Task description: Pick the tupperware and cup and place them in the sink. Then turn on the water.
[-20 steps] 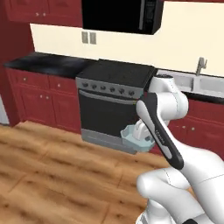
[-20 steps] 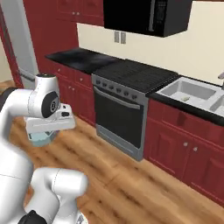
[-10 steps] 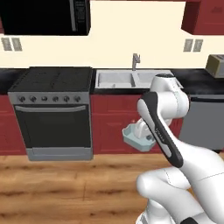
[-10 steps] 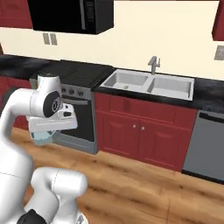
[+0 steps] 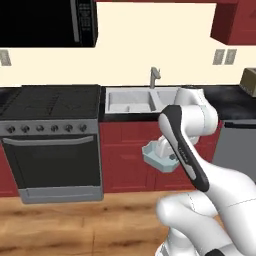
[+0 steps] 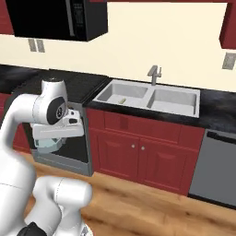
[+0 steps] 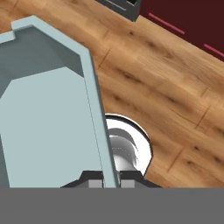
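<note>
Tool clamps tupperware by rim

View shift, yours to note: the base has turned right along the cabinets. The sink now sits ahead of you; the stove has slid to the left side.

Gripper clamped on tupperware rim, above wood floor; dark red cabinet at top.
</note>
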### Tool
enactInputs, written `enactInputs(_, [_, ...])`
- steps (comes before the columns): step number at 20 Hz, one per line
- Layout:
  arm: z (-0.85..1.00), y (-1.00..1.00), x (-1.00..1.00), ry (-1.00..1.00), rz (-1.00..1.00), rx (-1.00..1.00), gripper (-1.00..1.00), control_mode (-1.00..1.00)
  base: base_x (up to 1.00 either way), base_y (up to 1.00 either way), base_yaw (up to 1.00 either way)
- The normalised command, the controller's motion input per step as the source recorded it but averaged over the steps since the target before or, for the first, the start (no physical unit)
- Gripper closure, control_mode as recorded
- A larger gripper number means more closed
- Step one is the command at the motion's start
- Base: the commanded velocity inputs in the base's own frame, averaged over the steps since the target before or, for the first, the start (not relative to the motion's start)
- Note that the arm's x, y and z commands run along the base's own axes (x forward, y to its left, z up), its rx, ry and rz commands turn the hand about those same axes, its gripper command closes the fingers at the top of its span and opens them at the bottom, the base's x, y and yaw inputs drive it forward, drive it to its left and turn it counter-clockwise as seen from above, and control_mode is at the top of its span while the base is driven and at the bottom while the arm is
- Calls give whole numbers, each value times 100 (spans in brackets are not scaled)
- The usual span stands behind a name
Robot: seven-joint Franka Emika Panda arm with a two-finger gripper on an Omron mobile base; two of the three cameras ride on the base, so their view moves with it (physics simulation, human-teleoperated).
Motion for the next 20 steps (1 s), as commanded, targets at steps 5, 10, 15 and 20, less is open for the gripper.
enactInputs(5, [0,0,0,0,0,0,100,100,80,-14,0])
enactInputs(10, [0,0,0,0,0,0,100,100,55,-21,0])
enactInputs(15, [0,0,0,0,0,0,100,100,26,-47,-4])
enactInputs(20, [0,0,0,0,0,0,100,100,25,-67,-13])
